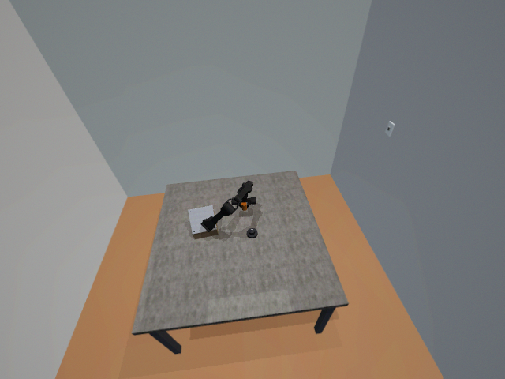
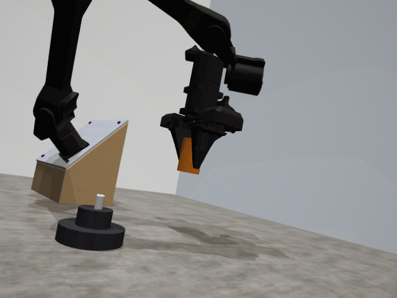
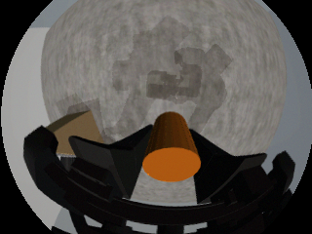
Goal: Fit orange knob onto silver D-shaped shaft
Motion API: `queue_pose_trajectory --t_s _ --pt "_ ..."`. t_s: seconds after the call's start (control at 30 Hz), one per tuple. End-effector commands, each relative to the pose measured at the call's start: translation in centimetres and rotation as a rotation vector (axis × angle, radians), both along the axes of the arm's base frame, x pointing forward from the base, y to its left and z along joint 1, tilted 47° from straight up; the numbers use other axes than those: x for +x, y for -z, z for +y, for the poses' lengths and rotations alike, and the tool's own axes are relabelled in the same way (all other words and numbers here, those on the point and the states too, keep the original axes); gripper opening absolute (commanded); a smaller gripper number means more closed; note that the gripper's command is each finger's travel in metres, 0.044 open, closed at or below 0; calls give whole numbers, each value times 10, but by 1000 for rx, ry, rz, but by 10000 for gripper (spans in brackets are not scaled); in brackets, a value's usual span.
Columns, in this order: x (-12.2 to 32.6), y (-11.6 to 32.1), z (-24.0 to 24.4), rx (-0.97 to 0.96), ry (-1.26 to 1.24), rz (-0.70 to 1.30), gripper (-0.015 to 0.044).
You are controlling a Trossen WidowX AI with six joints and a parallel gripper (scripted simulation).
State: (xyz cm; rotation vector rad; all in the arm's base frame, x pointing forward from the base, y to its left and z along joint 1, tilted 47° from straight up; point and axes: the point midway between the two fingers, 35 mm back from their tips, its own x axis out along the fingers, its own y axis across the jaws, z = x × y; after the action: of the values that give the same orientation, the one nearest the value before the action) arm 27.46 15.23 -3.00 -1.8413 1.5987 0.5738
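The orange knob is a tapered cylinder, wider at its lower end. My gripper is shut on the knob and holds it in the air above the table, nearly upright with a slight tilt. The knob's underside and hole are hidden. The black round pedestal stands on the table, to the left of and below the knob in the exterior view. The silver shaft stands upright from its raised hub. Its flat side cannot be made out.
The arm's base is mounted on a wooden wedge block with a pale sloped top plate. The block stands behind the pedestal in the exterior view. The grey table bears the block and pedestal.
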Motion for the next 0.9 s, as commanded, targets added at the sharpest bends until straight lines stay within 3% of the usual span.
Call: queue_pose_trajectory --t_s 0.0,0.27,0.87 --pt "-2 -9 11 10 -2 -6 0" --pt "-4 -21 19 8 -3 -5 0" --pt "23 -50 -23 25 -9 1 0"
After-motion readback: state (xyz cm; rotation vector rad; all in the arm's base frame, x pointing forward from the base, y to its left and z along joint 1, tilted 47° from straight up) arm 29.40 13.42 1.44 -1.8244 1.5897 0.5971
